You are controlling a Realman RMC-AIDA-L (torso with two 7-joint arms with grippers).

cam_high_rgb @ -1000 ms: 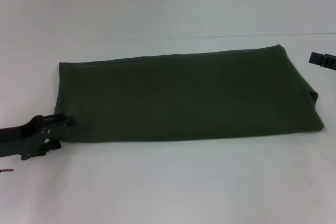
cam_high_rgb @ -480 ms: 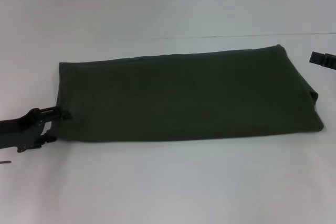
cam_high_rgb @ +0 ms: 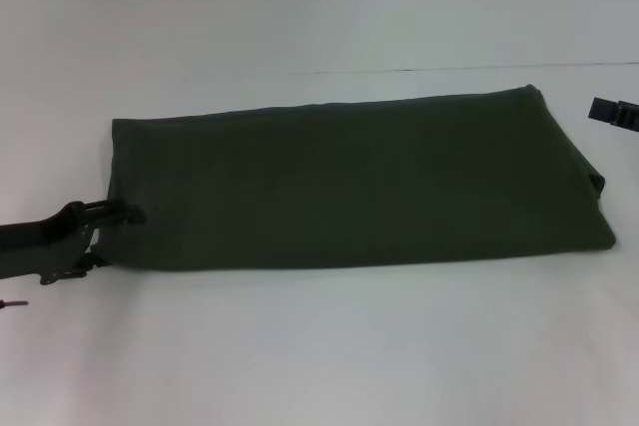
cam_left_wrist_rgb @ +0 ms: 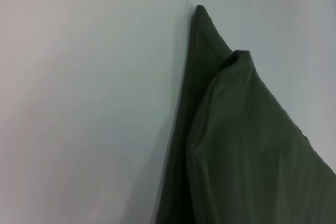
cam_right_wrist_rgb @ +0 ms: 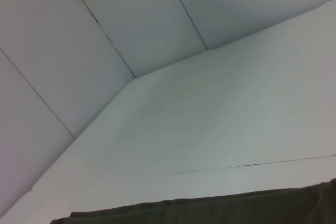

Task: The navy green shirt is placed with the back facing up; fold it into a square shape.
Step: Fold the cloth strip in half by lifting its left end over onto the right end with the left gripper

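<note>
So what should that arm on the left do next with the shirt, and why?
Probably close on the cloth and lift: the left gripper sits at the left end of the navy green shirt, which lies as a long band, not yet square.

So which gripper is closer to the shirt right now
Left. The left gripper is at the shirt's left edge, its tip touching the cloth. The right gripper sits off the shirt's far right corner, apart from it.

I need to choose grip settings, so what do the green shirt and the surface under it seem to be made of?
The navy green shirt looks like soft matte knit cloth: it lies in limp layers with rounded folded edges and no shine. The table looks like a smooth, hard white board, probably laminate; a thin seam line crosses it.
</note>
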